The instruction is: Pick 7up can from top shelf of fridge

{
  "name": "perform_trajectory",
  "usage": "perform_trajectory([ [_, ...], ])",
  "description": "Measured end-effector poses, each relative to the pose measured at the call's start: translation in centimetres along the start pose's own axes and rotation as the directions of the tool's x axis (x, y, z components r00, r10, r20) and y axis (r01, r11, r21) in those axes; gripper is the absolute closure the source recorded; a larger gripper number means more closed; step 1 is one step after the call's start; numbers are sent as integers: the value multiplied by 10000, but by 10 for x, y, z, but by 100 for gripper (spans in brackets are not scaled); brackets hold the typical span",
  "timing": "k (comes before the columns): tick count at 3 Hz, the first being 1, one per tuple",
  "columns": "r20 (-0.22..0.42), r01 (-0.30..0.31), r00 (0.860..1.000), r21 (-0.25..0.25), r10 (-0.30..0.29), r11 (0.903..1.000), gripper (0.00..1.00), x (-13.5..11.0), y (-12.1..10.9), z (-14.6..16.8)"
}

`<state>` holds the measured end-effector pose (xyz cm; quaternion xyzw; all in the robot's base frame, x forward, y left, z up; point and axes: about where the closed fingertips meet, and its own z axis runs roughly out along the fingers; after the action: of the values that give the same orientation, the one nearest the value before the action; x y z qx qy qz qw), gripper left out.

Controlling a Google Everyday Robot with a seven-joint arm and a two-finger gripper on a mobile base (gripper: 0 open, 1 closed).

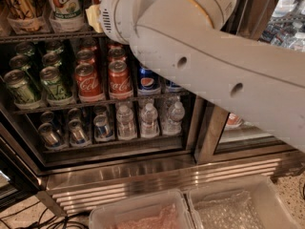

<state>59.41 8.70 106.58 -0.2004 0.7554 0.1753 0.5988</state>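
The 7up can (65,0) stands at the top left on the top shelf (43,36) of the fridge (119,171), in a clear tray; its top is cut off by the frame's edge. It is whitish with green lettering and a green band. My gripper (92,17) is at the top shelf's height, just right of the 7up can. Only a yellowish tip shows past the big white wrist (119,13). The white arm (214,66) crosses the view from the right and hides the right part of the top shelf.
A gold can (21,4) stands left of the 7up can. The rack below holds green cans (55,82), red Coca-Cola cans (119,78) and Pepsi cans (147,80). Water bottles (150,120) and small cans fill the lower rack. Two clear bins (143,213) sit on the floor.
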Motion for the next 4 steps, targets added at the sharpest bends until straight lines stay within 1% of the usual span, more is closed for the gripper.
perform_trajectory([
  [2, 172, 335, 9993, 397, -342, 9986, 36, -8, -6, 14],
  [3, 185, 534, 9983, 589, -546, 9968, 26, -10, -10, 21],
  [4, 223, 737, 9969, 793, -757, 9941, 23, -14, -15, 27],
])
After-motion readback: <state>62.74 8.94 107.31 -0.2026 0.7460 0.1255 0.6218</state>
